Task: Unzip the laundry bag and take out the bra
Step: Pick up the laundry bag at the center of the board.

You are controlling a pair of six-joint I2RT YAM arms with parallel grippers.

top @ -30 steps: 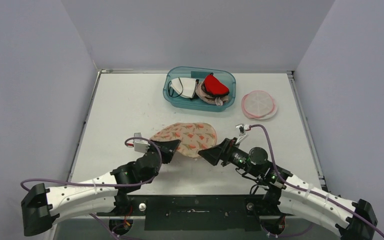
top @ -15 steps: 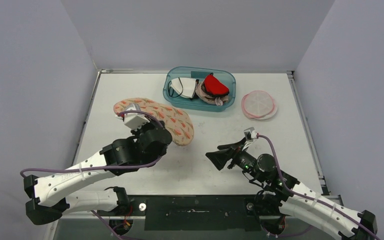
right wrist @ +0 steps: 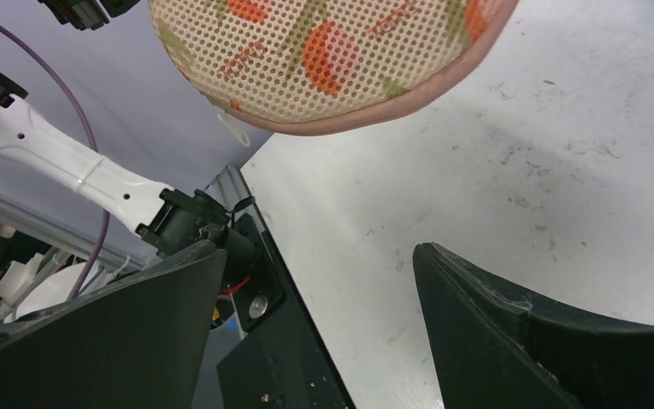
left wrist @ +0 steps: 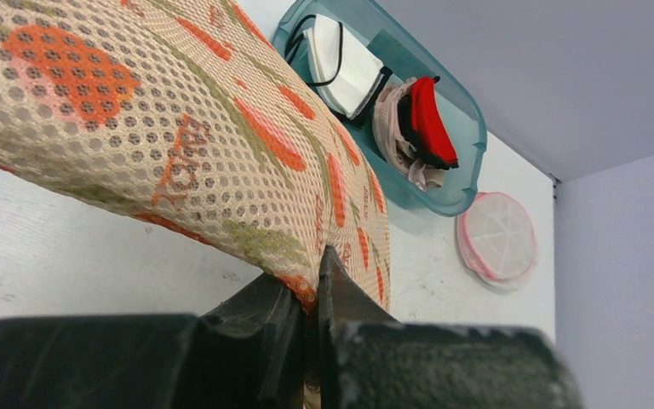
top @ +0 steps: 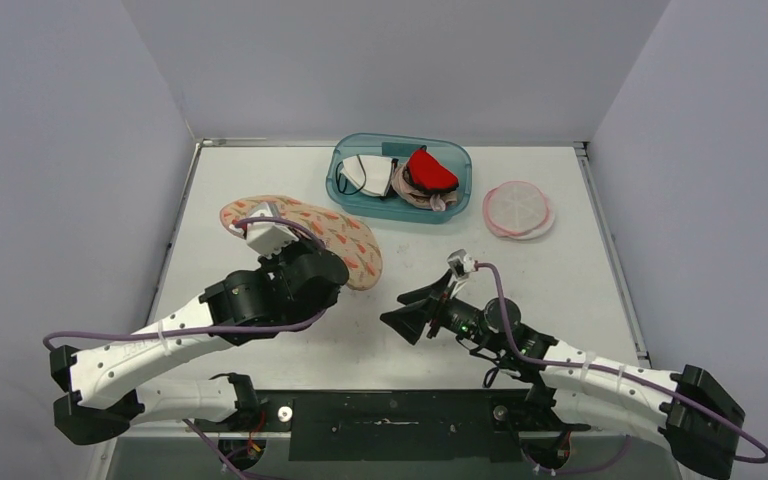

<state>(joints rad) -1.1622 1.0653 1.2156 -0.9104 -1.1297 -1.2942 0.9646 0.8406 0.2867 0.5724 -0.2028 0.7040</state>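
The laundry bag point(top: 348, 240), beige mesh with orange and green flowers, hangs lifted over the left middle of the table. My left gripper point(top: 343, 275) is shut on its lower edge; the left wrist view shows the fabric point(left wrist: 221, 145) pinched between the closed jaws of that gripper point(left wrist: 315, 285). To its right, my right gripper point(top: 396, 308) stands open and empty, pointing left at the bag and apart from it. The right wrist view has the bag's pink-rimmed end point(right wrist: 332, 51) above that gripper point(right wrist: 319, 251), with a small pale tab point(right wrist: 237, 129) hanging from the rim. The bra is hidden.
A teal bin point(top: 345, 200) at the back centre holds white, red and beige garments. A round pink-rimmed mesh pouch point(top: 518, 208) lies to its right. Grey walls close off the table on three sides. The black base plate point(right wrist: 272, 341) runs along the near edge.
The bag was already held up in the middle between both grippers; my left gripper has carried it up, left and back. My right gripper has come away from it, swung left and narrowed slightly.
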